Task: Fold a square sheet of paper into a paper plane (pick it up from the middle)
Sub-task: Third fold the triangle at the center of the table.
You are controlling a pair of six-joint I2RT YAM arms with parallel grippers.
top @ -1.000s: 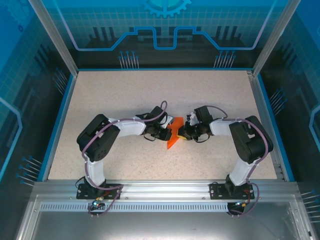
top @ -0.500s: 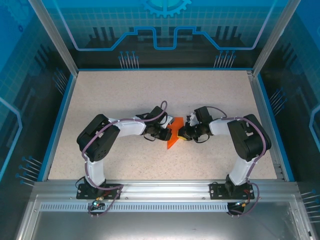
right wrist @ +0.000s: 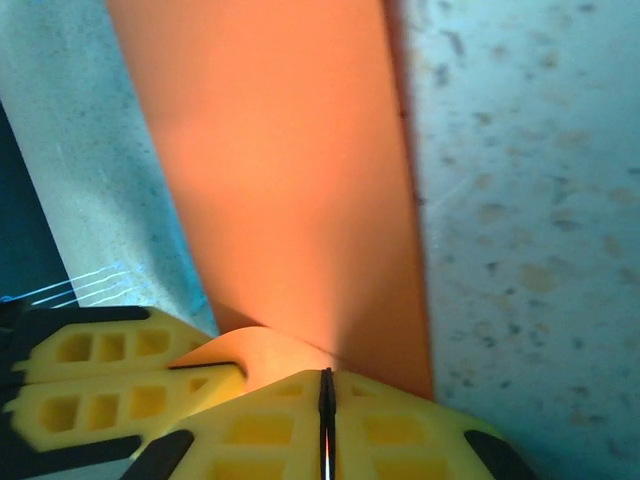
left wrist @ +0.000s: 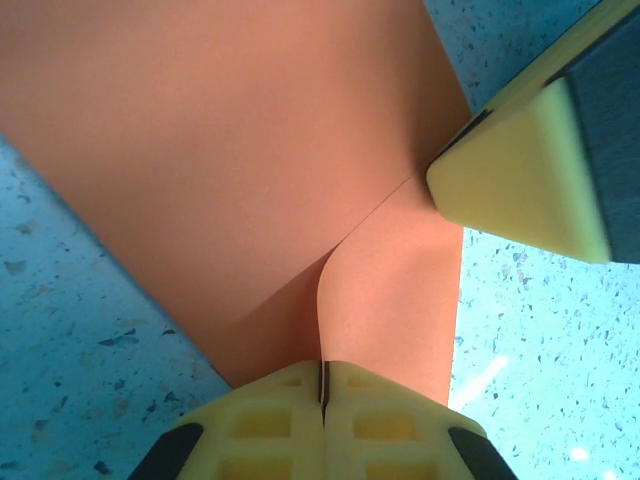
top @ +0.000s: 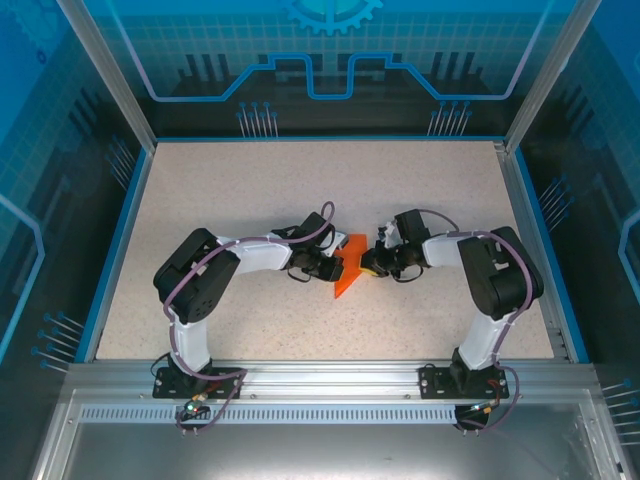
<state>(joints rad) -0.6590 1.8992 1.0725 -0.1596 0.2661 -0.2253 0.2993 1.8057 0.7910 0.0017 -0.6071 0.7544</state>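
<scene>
Where they faced each other over the table [top: 240,200], my left gripper [left wrist: 322,385] clenched the orange paper plane [top: 345,282] and my right gripper pressed along its fold.

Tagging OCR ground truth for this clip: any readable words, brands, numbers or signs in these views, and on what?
None readable.
The orange paper is plain.
The yellow left pincer and right pincer carry no marking.
The blue back panel shows a gear outline and line graphics, no letters or digits.
</scene>
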